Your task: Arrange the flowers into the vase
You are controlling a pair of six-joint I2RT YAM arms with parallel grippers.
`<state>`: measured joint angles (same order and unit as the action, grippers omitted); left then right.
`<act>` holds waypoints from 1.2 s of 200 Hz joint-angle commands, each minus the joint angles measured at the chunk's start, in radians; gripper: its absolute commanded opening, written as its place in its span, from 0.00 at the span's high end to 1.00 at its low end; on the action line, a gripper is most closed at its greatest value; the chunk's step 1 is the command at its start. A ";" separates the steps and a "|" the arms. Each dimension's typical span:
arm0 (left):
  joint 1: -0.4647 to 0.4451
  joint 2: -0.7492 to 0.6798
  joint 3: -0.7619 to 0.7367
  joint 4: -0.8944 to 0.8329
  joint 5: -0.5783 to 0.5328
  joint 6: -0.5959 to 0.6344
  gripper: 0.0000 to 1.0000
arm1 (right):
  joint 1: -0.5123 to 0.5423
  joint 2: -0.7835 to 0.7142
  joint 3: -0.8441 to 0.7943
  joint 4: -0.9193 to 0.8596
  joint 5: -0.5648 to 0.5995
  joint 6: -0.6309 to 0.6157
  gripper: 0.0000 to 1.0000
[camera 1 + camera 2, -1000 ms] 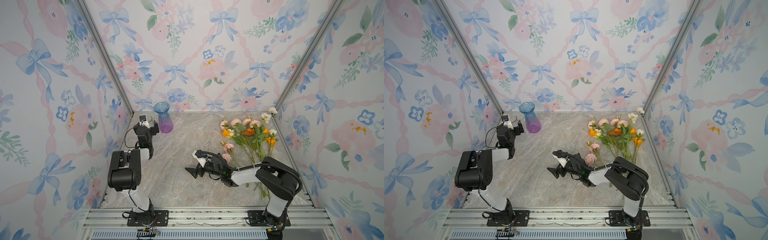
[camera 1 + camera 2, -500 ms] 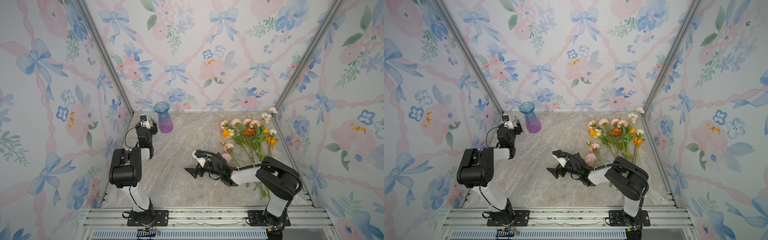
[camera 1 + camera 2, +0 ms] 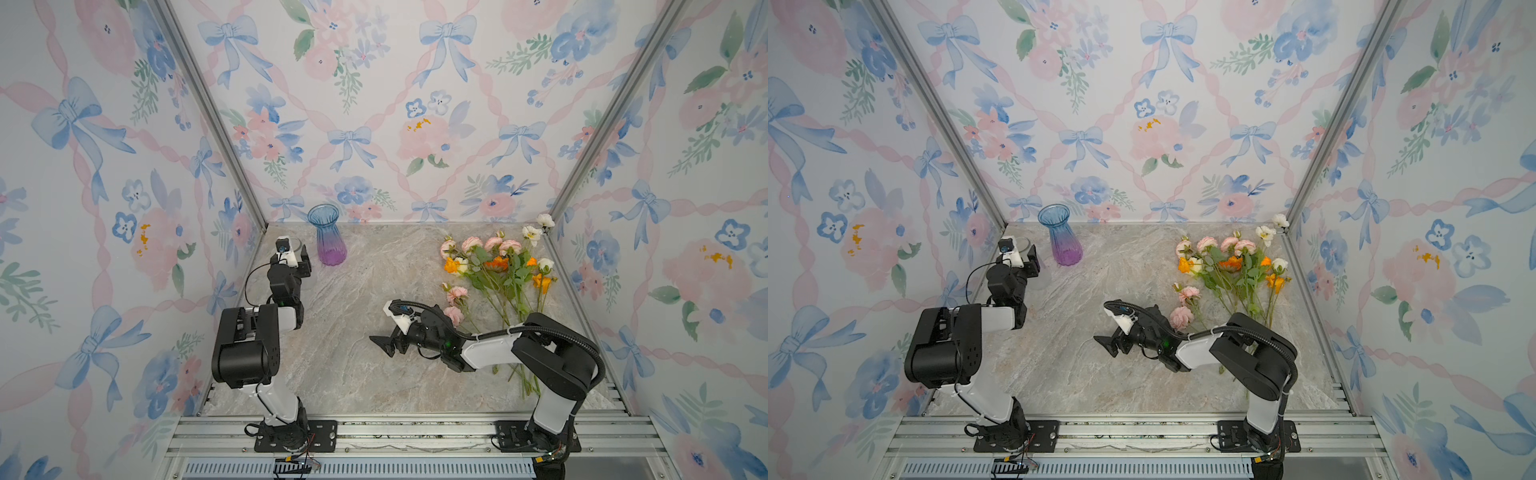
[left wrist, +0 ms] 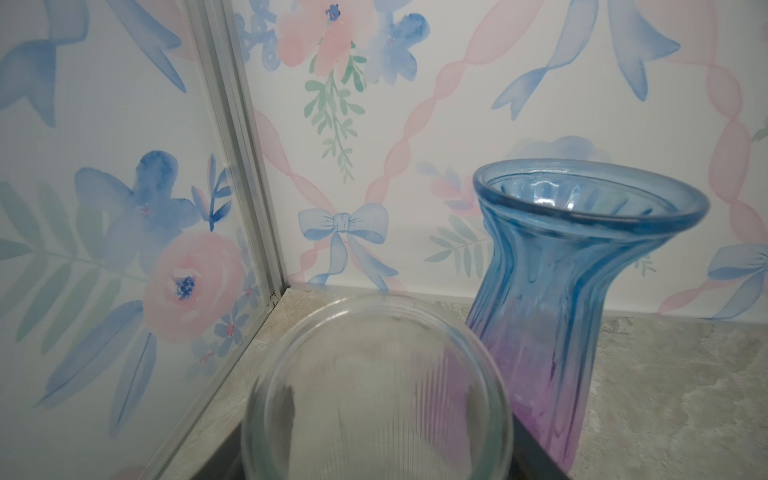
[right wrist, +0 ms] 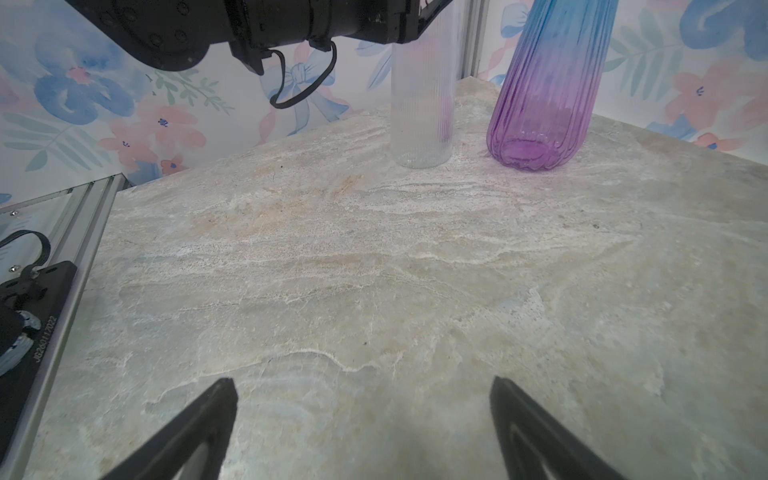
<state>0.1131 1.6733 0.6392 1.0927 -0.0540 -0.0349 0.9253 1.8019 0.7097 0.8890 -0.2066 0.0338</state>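
Starting with both top views, the loose bunch of green-stemmed artificial flowers (image 3: pixel 494 270) (image 3: pixel 1229 266), with pink, orange and white blooms, lies flat on the grey marbled stone bench (image 3: pixel 353 374) (image 3: pixel 1079 374) at about two o'clock. Its stems run back toward four o'clock under the right arm. The blue-to-purple fluted glass vase (image 3: pixel 330 241) (image 3: pixel 1064 241) stands upright at eleven o'clock, well apart from the flowers. The left hand (image 3: pixel 296 255) (image 3: pixel 1032 259) sits at ten o'clock, clamped around the top of a clear ribbed glass cylinder (image 3: pixel 297 243) (image 3: pixel 1026 243) just beside the vase. The right hand (image 3: pixel 384 345) (image 3: pixel 1106 345) hovers near the bench's middle, spread wide and holding nothing.

Through the left wrist view, the cylinder's (image 4: pixel 374 395) round rim sits between the hand's dark inner faces, with the vase (image 4: pixel 582 270) close beside it.

Through the right wrist view, the right hand (image 5: pixel 362 382) shows two black fingertips (image 5: pixel 220 399) far apart above bare bench (image 5: pixel 374 249). Beyond them the cylinder (image 5: pixel 422 108) stands upright, the left hand (image 5: pixel 411 20) gripping its top. The vase (image 5: pixel 544 104) is just beside it, their bases apart.
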 commanded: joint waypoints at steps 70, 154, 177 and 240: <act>-0.010 -0.277 -0.150 0.055 0.052 -0.096 0.48 | -0.066 -0.075 -0.044 0.047 -0.007 0.044 0.03; -0.347 -0.449 -0.159 -0.096 0.055 -0.011 0.50 | -0.231 -0.296 -0.077 -0.219 0.066 0.139 0.03; -0.482 -0.427 -0.147 -0.102 0.062 0.011 0.50 | -0.269 -0.401 -0.061 -0.438 0.143 0.090 0.03; -0.685 -0.311 -0.093 -0.078 0.030 0.043 0.51 | -0.376 -0.544 -0.091 -0.662 0.149 0.109 0.03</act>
<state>-0.5438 1.3354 0.4923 0.9020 -0.0025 -0.0181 0.5591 1.2881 0.6262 0.3573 -0.0803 0.1421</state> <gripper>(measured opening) 0.648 0.969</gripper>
